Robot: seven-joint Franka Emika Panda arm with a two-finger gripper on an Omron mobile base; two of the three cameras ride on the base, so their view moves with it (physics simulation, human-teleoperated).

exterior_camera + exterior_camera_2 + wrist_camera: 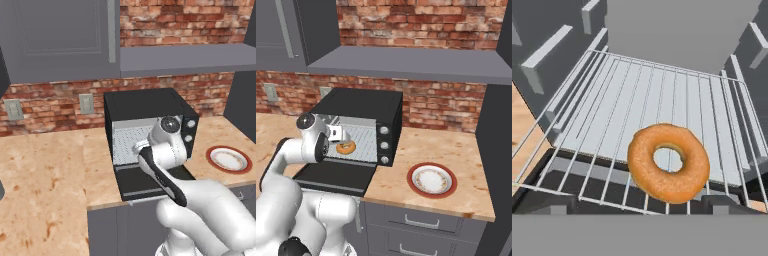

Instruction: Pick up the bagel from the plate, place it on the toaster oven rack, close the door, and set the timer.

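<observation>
The bagel (668,162), golden brown, lies on the front part of the silver wire rack (662,95) inside the black toaster oven (363,102). My gripper (639,209) is open just in front of it, one dark fingertip (728,204) on each side and neither touching it. From the right base view the bagel (346,147) sits just below my gripper (341,141) at the oven mouth. The door (336,177) hangs open, folded down flat. The plate (432,180), white with a red rim, stands bare on the counter to the oven's right.
A column of round knobs (384,145) runs down the oven's right front panel. A brick wall with outlets (86,104) stands behind. A grey shelf (406,65) hangs above the oven. Wooden counter (45,175) stretches to the left.
</observation>
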